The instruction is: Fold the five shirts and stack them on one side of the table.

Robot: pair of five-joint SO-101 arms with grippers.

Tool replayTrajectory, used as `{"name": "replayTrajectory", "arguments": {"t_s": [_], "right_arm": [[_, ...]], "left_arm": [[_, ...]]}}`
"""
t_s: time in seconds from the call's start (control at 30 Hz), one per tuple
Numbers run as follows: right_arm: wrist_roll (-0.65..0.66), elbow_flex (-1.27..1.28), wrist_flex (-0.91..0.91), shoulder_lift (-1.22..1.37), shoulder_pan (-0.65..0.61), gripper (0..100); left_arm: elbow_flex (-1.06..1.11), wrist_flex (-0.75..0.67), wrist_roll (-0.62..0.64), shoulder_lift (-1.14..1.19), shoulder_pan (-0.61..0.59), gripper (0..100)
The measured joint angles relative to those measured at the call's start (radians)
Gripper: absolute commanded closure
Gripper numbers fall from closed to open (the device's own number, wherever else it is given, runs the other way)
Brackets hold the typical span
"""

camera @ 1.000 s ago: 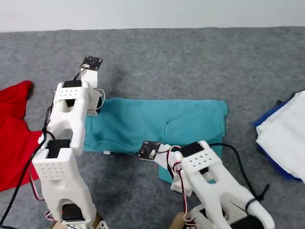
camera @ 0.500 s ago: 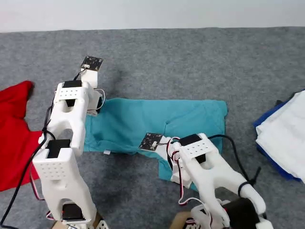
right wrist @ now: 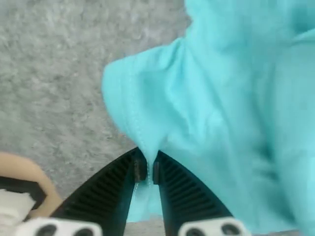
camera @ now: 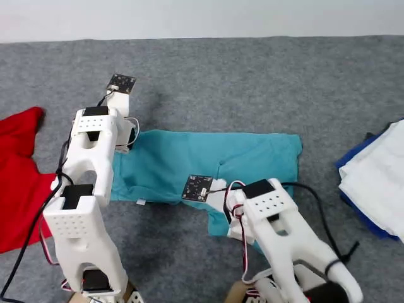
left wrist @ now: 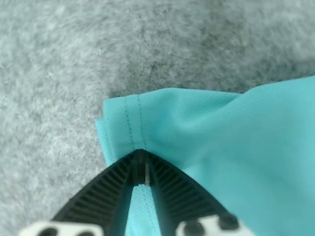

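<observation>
left end effector (left wrist: 141,158) pinching teal shirt (camera: 183,161) hem | right end effector (right wrist: 146,164) clamped on its near edge

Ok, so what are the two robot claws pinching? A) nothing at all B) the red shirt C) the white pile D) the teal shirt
D: the left gripper and the right gripper are each shut on an edge of the teal shirt.
</observation>
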Motion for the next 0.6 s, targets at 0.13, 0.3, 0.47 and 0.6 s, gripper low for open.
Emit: {"name": "replayTrajectory", "arguments": {"t_s": [0.13,0.3,0.47,0.6], "right_arm": [[0.02,0.0,0.0,-0.051,0.005,98.1],[0.02,-0.086,-0.021,-0.054,0.086,98.1],[0.069,-0.115,-0.083,-0.054,0.143,98.1],[0.078,-0.115,-0.132,-0.051,0.157,98.1]], "left_arm": [[0.0,0.0,0.011,0.0,0.0,100],[0.0,0.0,0.014,0.0,0.0,100],[0.0,0.0,0.014,0.0,0.0,100],[0.0,0.0,0.014,0.0,0.0,100]]}}
